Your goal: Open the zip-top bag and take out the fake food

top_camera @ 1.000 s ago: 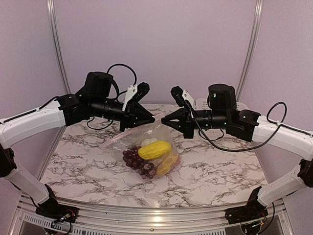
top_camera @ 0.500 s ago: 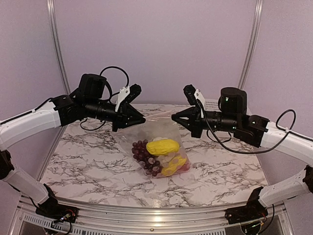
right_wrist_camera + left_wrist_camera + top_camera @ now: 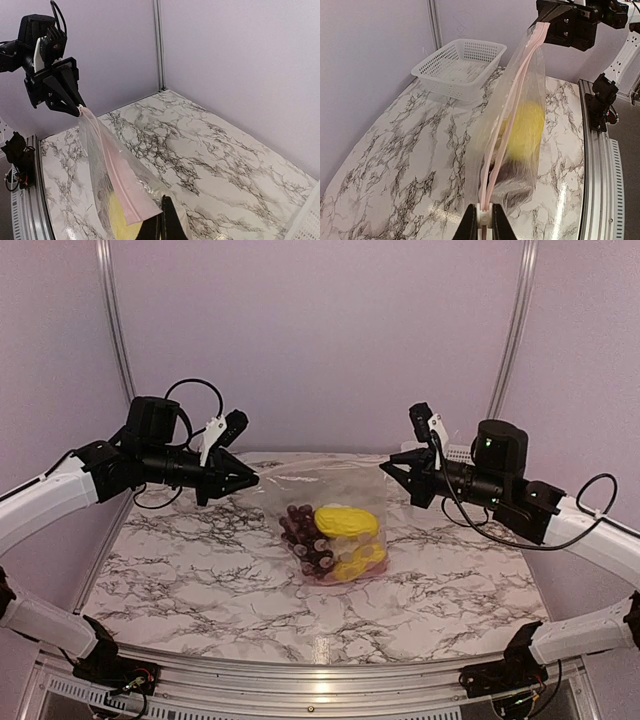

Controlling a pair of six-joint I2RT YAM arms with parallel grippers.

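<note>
Holding the zip-top bag (image 3: 322, 483) taut between my grippers: the left gripper (image 3: 250, 480) pinches one end of its pink zip strip (image 3: 512, 107), the right gripper (image 3: 390, 468) the other. The fake food (image 3: 340, 535) sags below. The film looks thin and slippery, so I judge the stiffer strip lips the best hold.

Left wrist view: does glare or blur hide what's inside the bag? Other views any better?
Left wrist: the zip-top bag is sharp, but its plastic hazes the yellow food; glare streaks the table. Top external: even light, contents clear. Right wrist: sheen on the plastic.
</note>
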